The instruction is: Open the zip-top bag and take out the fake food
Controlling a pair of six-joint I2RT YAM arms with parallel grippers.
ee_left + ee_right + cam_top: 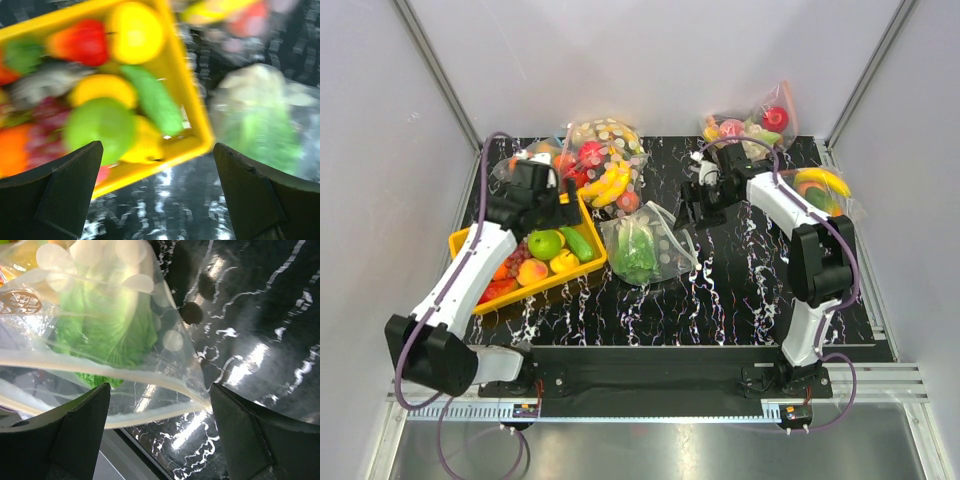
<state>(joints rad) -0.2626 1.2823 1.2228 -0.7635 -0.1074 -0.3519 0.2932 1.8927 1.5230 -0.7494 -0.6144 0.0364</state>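
The zip-top bag (655, 245) lies mid-table, clear with white dots, a leafy green lettuce (635, 250) inside. In the right wrist view the bag (165, 305) fills the upper left. Its two white zip strips (150, 385) run apart from one corner, so the mouth is parted, and the lettuce (105, 335) shows behind them. My right gripper (685, 225) (160, 390) is open, with the bag's mouth below its fingers, not pinched. My left gripper (558, 205) (157, 150) is open and empty above the yellow tray's right end. A green apple (544, 243) (97, 127) lies in the tray.
The yellow tray (535, 290) (200, 135) at left holds several fruits and a cucumber. A bulkier dotted bag with bananas (605, 160) sits behind it. Clear bags of produce stand at the back right (750, 125) and far right (820, 190). Walls enclose the table.
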